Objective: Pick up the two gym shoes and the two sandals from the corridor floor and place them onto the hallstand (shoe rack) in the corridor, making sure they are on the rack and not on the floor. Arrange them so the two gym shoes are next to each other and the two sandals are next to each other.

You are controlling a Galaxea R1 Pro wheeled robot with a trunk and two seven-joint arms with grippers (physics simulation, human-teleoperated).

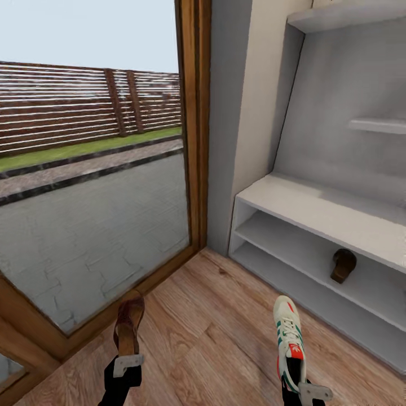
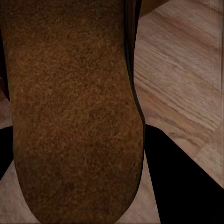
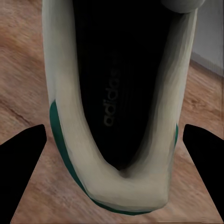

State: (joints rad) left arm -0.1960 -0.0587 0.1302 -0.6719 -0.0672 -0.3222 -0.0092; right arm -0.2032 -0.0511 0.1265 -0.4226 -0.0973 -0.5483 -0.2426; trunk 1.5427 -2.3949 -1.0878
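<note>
My left gripper [image 1: 127, 362] is shut on a reddish-brown sandal [image 1: 129, 326], held above the corridor floor [image 1: 214, 338] with its toe pointing forward. The left wrist view looks onto its brown sole [image 2: 74, 116]. My right gripper [image 1: 300, 379] is shut on the heel of a white gym shoe [image 1: 288, 334] with green stripes and a red tongue. In the right wrist view the shoe's dark opening [image 3: 121, 93] sits between the black fingers [image 3: 23, 163]. The other sandal [image 1: 343, 265] stands on a lower shelf of the pale grey hallstand [image 1: 316, 206] at the right.
A large glass pane in a wooden frame [image 1: 194, 124] takes up the left side, with a paved yard and fence outside. A grey wall corner [image 1: 231, 113] separates it from the hallstand. Two wall shelves [image 1: 376, 125] hang above the bench.
</note>
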